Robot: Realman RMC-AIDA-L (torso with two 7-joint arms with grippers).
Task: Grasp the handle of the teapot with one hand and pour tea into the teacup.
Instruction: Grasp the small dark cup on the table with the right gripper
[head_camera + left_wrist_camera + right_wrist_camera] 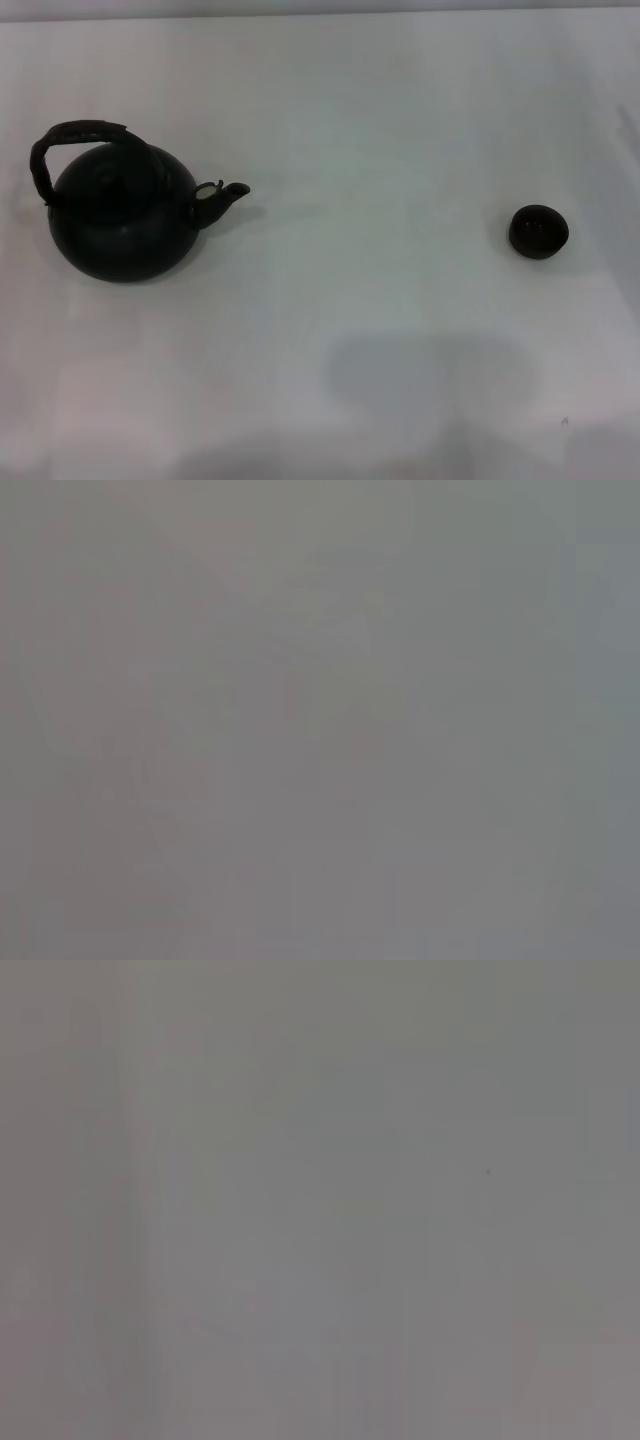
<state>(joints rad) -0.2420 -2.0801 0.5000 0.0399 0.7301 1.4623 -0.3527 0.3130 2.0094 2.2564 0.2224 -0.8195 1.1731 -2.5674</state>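
Standing well apart: one teapot (122, 222), one teacup (538, 231).

A plain test room or lab is suggested more than a home. Only a bare white table (330, 110) is seen, with a dark teapot (122, 215) and, well apart from it, a tiny teacup (538, 231).

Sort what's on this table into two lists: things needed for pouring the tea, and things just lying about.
Needed for the job:
- teapot, standing on the robot's left, spout toward the cup
- handle, arched over the lid
- teacup, far off on the right

Just lying about:
- nothing; only the bare white table. Neither hand shows in any view.
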